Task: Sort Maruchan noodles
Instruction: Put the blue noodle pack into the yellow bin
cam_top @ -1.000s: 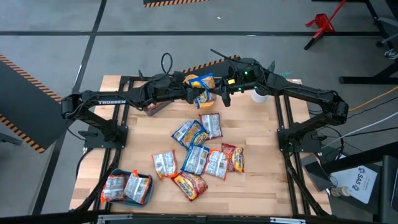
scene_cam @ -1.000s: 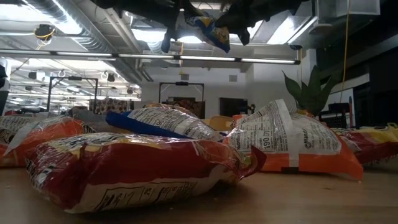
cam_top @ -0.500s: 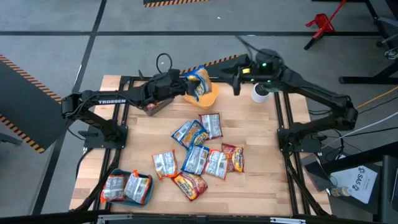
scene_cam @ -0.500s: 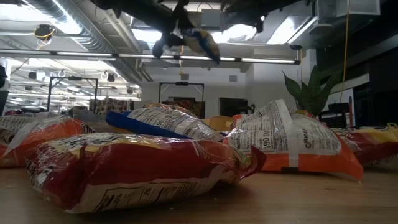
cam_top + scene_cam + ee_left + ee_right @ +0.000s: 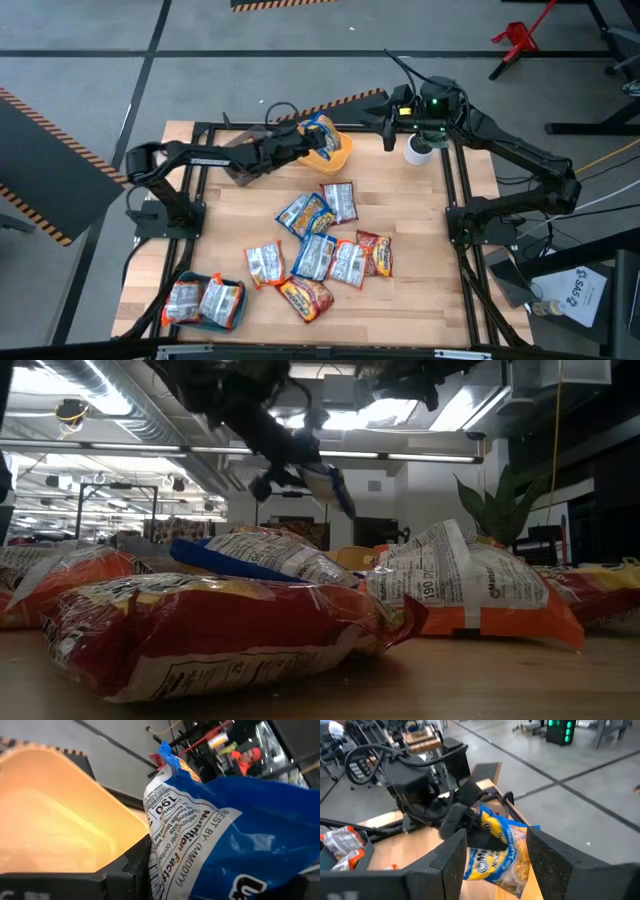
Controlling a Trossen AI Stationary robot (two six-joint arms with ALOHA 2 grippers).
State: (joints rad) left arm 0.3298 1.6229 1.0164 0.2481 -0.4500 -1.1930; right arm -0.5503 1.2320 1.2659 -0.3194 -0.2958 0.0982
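My left gripper (image 5: 302, 140) reaches in from the table's left and is shut on a blue-yellow noodle packet (image 5: 319, 133) above the yellow bin (image 5: 340, 153), near the far edge. The low view shows this left gripper (image 5: 283, 472) with the packet (image 5: 327, 485) high over the table. My right gripper (image 5: 386, 118) is open and stands off to the packet's right, touching nothing. In its wrist view the right gripper (image 5: 496, 842) faces the packet (image 5: 500, 845). Several more packets (image 5: 320, 245) lie flat mid-table. My left gripper pinches the blue-yellow packet between its two fingers by the end with the white nutrition print (image 5: 165, 860). It comes about level from the table's left. The packet is lifted clear, tilted, and sticks out past the fingers over the yellow bin (image 5: 60, 820).
A teal bin (image 5: 237, 312) at the near left corner holds two silver-and-orange packets. A grey bin (image 5: 245, 170) sits under my left arm. A white cup (image 5: 417, 151) stands near the far right corner. Bare wood shows along the near right and left sides.
Both grippers were at the packet a second ago. My right gripper has drawn back from it toward the table's right and far edges. My left gripper has kept the packet and come down with it toward the yellow bin.
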